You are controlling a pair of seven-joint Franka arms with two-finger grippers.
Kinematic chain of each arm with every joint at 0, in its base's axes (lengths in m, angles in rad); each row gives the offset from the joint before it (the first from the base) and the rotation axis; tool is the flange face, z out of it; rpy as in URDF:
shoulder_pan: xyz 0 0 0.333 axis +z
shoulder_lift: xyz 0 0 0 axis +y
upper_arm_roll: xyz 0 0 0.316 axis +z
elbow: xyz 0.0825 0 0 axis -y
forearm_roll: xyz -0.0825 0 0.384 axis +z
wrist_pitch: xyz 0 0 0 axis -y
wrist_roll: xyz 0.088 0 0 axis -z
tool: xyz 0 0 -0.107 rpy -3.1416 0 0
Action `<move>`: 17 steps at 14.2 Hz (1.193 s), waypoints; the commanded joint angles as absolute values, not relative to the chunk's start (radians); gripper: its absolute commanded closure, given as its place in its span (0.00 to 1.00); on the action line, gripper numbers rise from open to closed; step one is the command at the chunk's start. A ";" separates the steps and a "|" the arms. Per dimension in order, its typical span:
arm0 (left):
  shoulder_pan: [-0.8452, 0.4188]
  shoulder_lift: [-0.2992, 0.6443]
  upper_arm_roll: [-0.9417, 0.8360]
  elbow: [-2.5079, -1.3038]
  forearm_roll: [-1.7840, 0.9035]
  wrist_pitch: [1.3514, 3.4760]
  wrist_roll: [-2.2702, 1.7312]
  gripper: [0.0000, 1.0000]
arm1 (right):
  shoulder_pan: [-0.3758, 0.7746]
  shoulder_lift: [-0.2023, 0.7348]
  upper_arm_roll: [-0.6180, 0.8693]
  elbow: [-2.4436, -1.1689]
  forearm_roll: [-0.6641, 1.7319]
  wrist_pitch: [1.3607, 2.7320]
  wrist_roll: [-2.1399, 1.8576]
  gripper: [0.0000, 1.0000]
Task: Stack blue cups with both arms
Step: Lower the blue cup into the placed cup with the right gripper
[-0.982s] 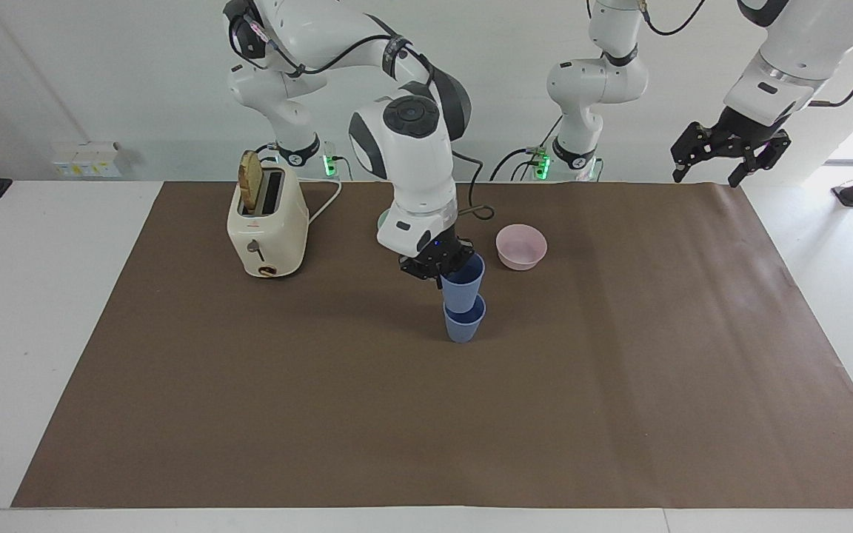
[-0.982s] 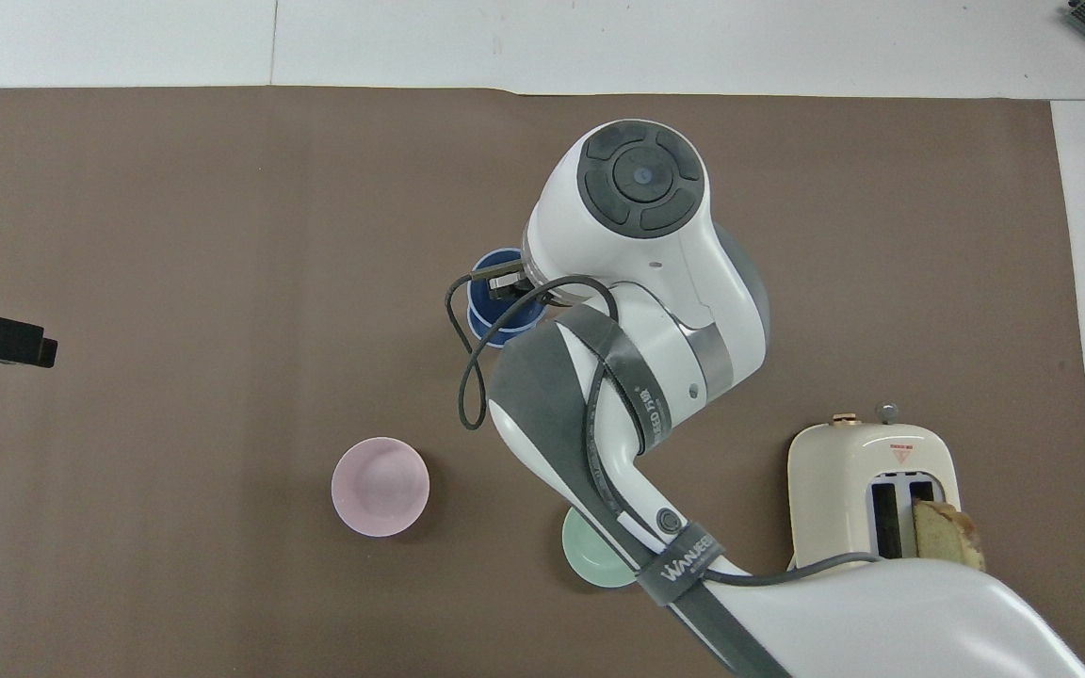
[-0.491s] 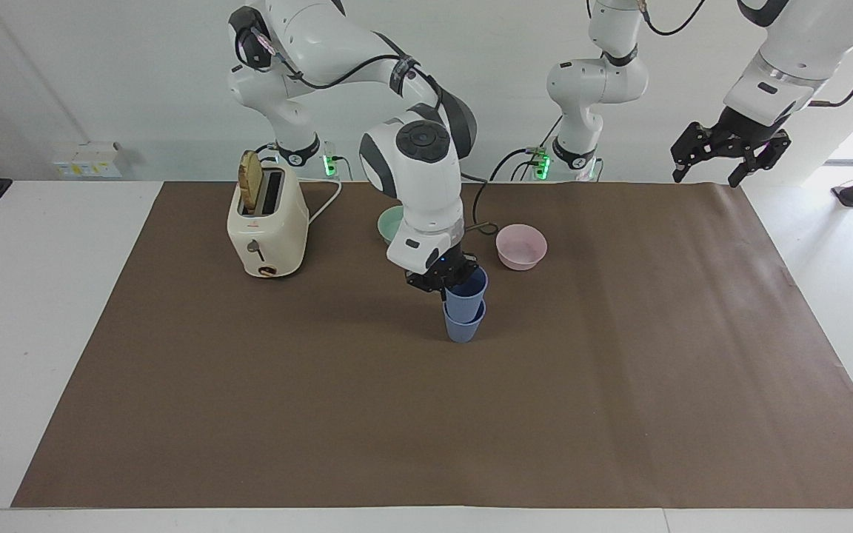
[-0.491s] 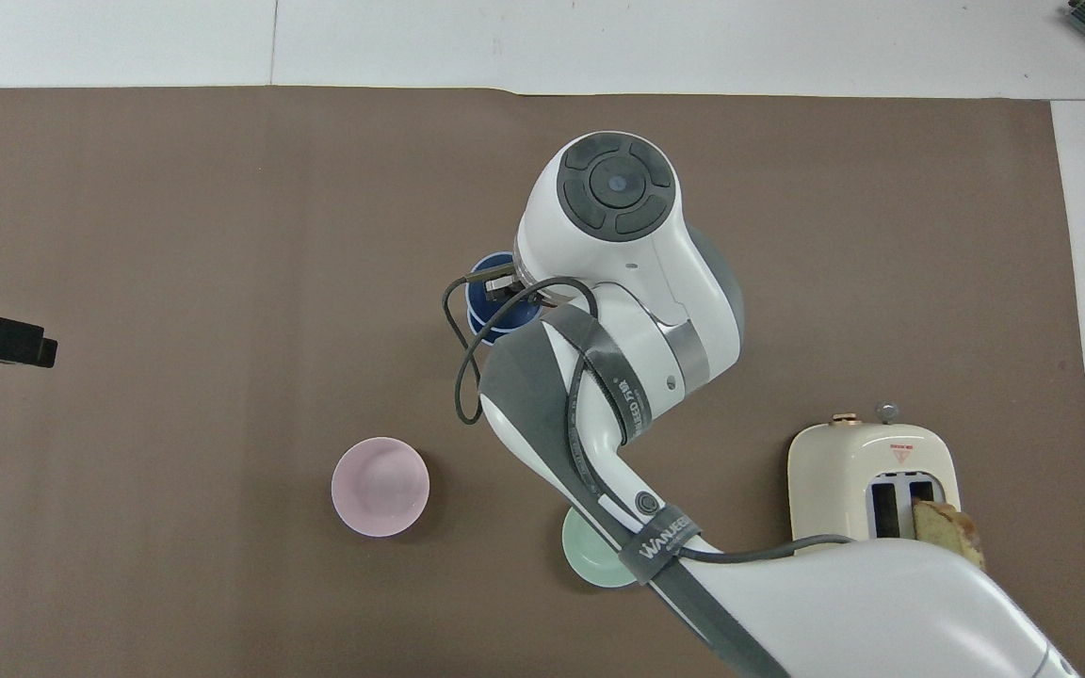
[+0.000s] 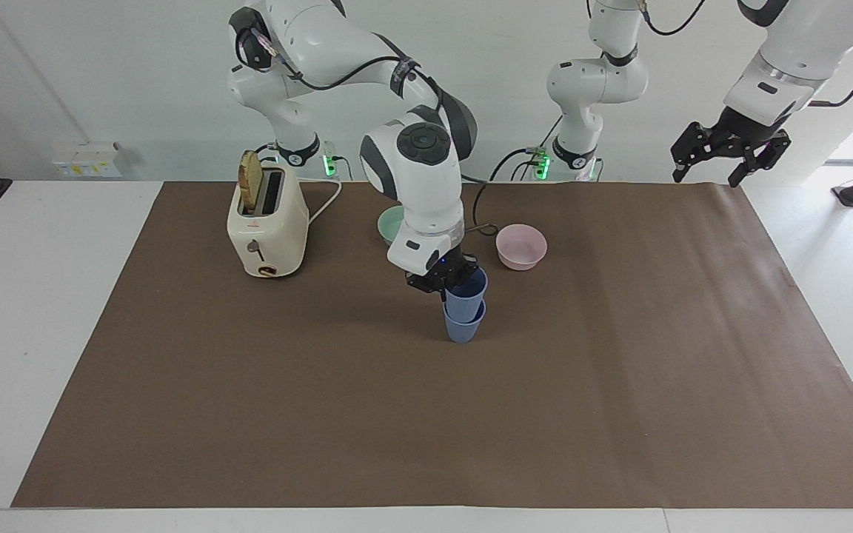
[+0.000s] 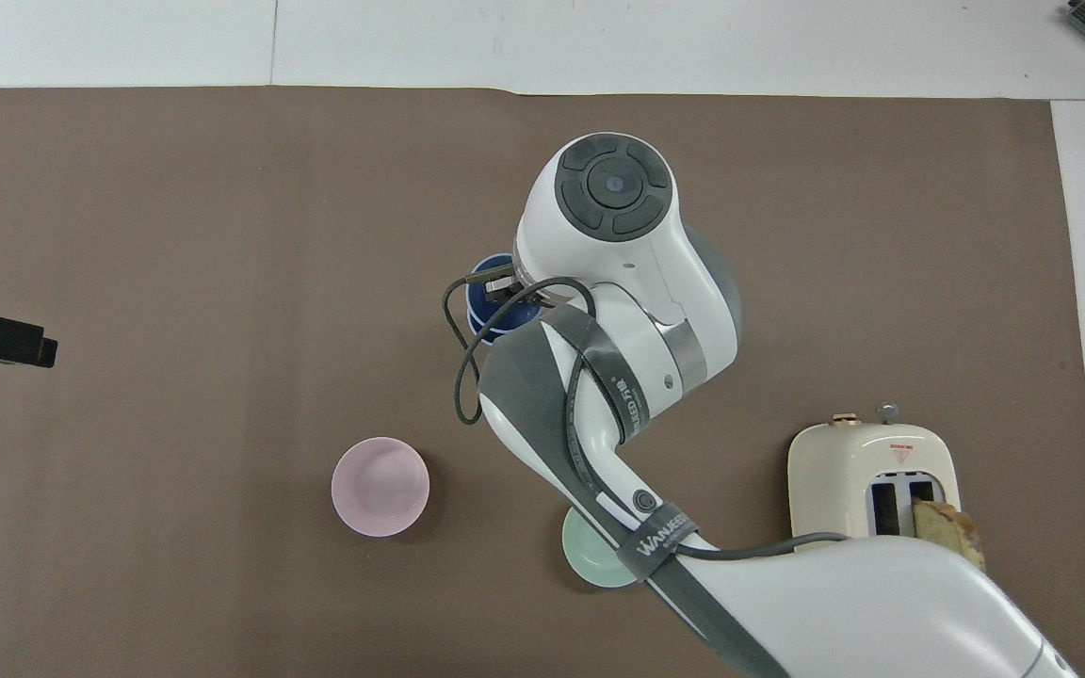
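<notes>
Since 1 second ago my right arm has brought the upper cup (image 5: 466,287) down until it sits partly inside the lower cup (image 5: 463,326), and over the last half second almost nothing has shifted; from the facing view my right gripper (image 5: 447,278) is pressed shut on the upper cup's rim, the 2 blue cups nested at mid-table, farther from me than the pink bowl (image 5: 521,246); my left gripper (image 5: 725,154) hangs spread and empty, waiting over the table's edge well apart from that bowl; I judge the stacking nearly done, with release and withdrawal left.

From the overhead view my right arm's wrist hides most of the stack; only a blue rim (image 6: 491,306) shows, farther from me than the pink bowl (image 6: 380,487); how deeply the cups nest shows only from the facing view; the green bowl (image 6: 591,562), beside the pink bowl toward the toaster (image 6: 867,461), shows more fully here.
</notes>
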State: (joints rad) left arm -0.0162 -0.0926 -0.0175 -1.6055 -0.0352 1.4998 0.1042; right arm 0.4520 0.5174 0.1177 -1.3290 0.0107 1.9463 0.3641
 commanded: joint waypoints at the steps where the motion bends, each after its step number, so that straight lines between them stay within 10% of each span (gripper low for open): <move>1: -0.002 -0.104 -0.026 -1.617 -0.038 1.508 0.097 0.00 | 0.451 0.528 0.126 -1.316 -0.009 1.950 0.394 1.00; 13: -0.011 -0.092 -0.028 -1.588 -0.034 1.506 0.097 0.00 | 0.459 0.558 0.126 -1.368 -0.009 2.022 0.394 1.00; 15: -0.008 -0.086 -0.028 -1.572 -0.019 1.502 0.097 0.00 | 0.459 0.558 0.126 -1.368 -0.009 2.022 0.394 0.64; 17: -0.008 -0.075 -0.029 -1.568 -0.012 1.490 0.097 0.00 | 0.459 0.558 0.126 -1.367 -0.009 2.020 0.394 0.58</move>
State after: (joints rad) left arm -0.0165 -0.0922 -0.0223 -1.5923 -0.0276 1.5058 0.1042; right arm 0.4611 0.5693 0.1192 -1.3477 0.0106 2.0047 0.3642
